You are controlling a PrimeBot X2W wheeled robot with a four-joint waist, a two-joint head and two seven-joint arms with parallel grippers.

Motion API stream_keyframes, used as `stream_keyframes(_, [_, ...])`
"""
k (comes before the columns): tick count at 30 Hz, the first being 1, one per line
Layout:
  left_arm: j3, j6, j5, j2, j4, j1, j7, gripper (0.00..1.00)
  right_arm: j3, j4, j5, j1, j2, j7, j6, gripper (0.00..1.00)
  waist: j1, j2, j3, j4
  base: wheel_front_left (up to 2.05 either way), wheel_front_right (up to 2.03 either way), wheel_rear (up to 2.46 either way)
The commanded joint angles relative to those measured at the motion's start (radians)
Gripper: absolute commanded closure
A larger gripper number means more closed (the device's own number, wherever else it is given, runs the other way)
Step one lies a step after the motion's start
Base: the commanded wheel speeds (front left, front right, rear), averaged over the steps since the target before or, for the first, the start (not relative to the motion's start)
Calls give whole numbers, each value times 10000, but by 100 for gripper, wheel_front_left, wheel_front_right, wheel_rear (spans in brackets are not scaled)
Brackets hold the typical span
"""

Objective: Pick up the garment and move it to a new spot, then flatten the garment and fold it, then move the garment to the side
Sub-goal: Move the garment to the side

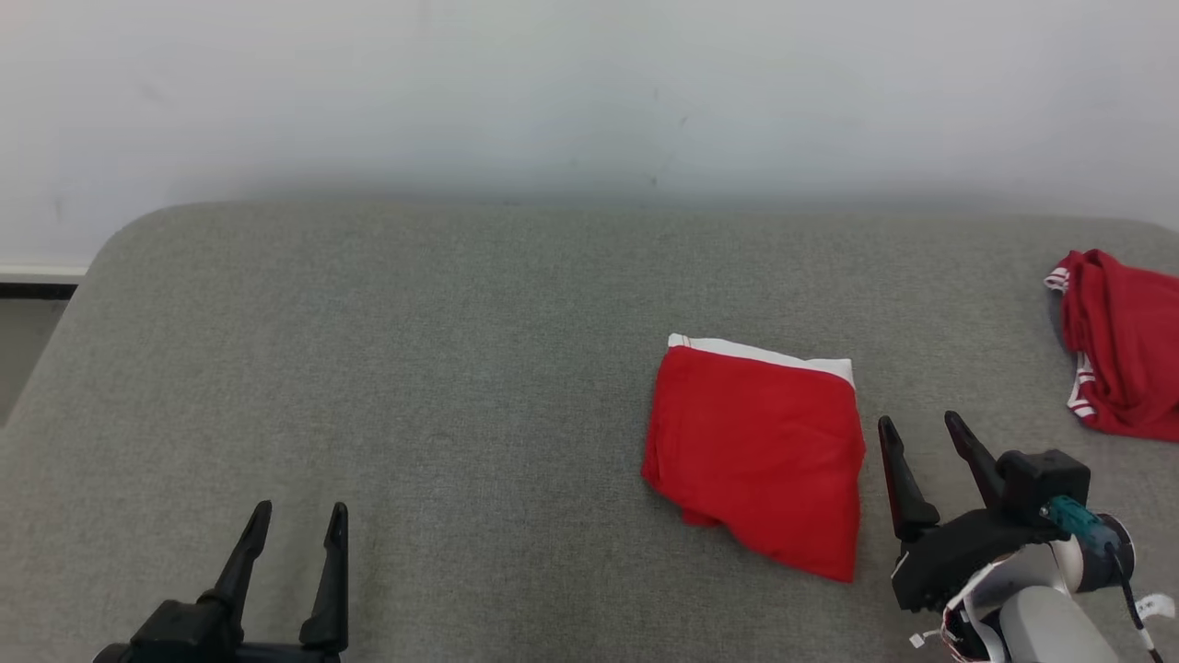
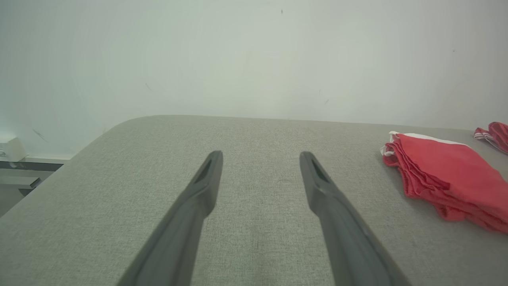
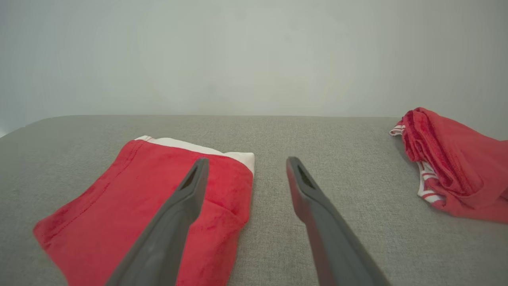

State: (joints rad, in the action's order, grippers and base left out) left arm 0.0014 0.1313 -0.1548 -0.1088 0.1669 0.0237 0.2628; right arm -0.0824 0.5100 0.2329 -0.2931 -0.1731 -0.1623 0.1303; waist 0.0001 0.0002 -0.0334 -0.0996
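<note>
Well, left gripper (image 1: 302, 508) and right gripper (image 1: 919, 420) (beside folded garment (image 1: 755, 451)) gape wide, empty.

I read the folded garment (image 1: 755, 451) as solid red, white band along its far edge. Right of it, the second garment (image 1: 1119, 345): same red, red-and-white striped trim. Under it, padded surface (image 1: 414, 368): mid grey, fine weave. Behind it, wall (image 1: 553, 92): plain off-white. Fingers on left gripper (image 1: 302, 506) and right gripper (image 1: 919, 422): black; teal plug (image 1: 1071, 514) on the right one.
</note>
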Motion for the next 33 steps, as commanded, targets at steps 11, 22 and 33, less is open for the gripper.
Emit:
stream_keyframes(11, [-148,-19,-199,-71,73,586,18,0,-31,2983,33,-1420,204,-172,3,0,-1,-2,-911,-721,0,0,0])
stream_keyframes(22, [-136,-19,-166,-15,129,728,18,0,-650,5010,399,-1772,631,-488,3,100,-1,-2,-1079,-554,0,0,0])
stream_keyframes(33, [-262,-19,-315,-35,-57,1033,18,0,-1831,5133,235,-3262,-215,-707,-12,100,-1,-2,-1677,27,0,0,0])
